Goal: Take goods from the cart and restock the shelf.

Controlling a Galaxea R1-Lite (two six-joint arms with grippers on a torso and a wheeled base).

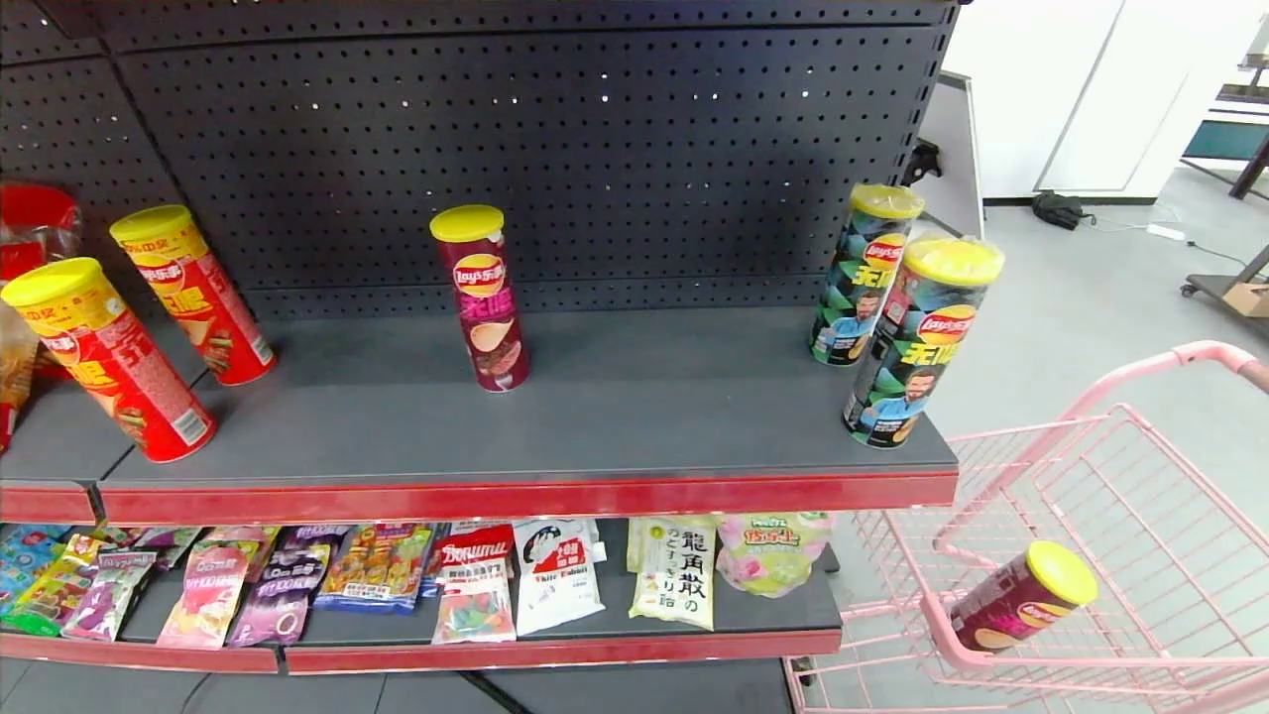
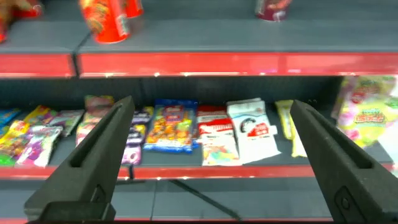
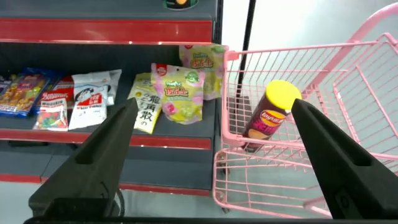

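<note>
Right now I see the shelf (image 1: 644, 397) holding upright chip cans (image 1: 483, 297), with the pink cart (image 1: 1091, 664) just beside its right end. My left end effector (image 2: 211, 104) gapes wide before the shelf's lower row. My right end effector (image 3: 216, 102) is equally wide near the shelf's right end. The purple can (image 1: 1021, 598) lies tilted in the cart.

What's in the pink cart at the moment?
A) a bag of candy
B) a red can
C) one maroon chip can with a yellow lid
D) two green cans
C: a single maroon chip can with a yellow lid sits inside the pink cart, with nothing else beside it.
</note>
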